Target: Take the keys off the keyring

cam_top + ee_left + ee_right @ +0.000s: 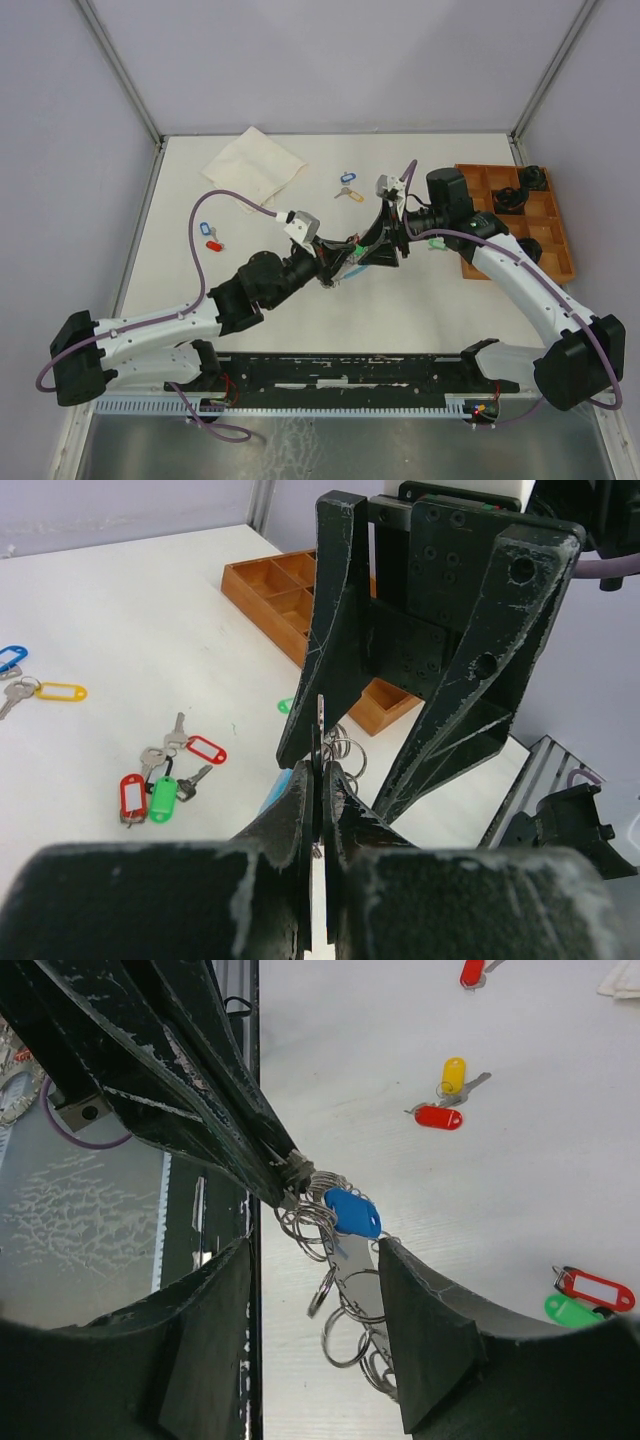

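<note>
Closest in, the left pincer (320,780) is clamped shut on the keyring (312,1195), holding it up off the worktop (420,300) so the bunch hangs free. To its right, the right pincer (315,1260) stands open astride the dangling blue-tagged key (352,1212), gripping nothing, apparently lined up to pull it off.
</note>
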Robot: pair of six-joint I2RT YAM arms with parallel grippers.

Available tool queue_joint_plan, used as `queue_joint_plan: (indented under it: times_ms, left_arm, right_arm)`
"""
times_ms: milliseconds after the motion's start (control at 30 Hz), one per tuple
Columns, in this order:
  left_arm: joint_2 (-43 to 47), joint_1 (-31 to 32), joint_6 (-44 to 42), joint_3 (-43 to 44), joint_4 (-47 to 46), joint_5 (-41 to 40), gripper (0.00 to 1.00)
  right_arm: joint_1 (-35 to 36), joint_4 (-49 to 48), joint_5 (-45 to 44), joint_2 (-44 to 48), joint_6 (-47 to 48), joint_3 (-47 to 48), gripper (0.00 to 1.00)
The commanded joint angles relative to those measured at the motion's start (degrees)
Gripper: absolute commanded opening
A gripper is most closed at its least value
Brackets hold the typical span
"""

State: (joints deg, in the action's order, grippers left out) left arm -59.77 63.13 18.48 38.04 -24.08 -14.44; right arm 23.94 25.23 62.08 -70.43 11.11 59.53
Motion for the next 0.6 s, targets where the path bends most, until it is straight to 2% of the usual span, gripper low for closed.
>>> queue_joint_plan:
  times_ms: [0, 567]
  left_arm:
    - [2.44, 0.42, 2.23, -0.15, -6.76, 1.12, 0.03]
    - [2.03, 0.42, 4.18, -0.42, -9.64, 2.16, 0.03]
  right_arm:
    - [-0.64, -4.57, 2.18, 1.42, -3.78, -0.06, 0.62]
    - [-0.57, -19.26, 5.16, 1.17, -15.28, -3.85, 0.62]
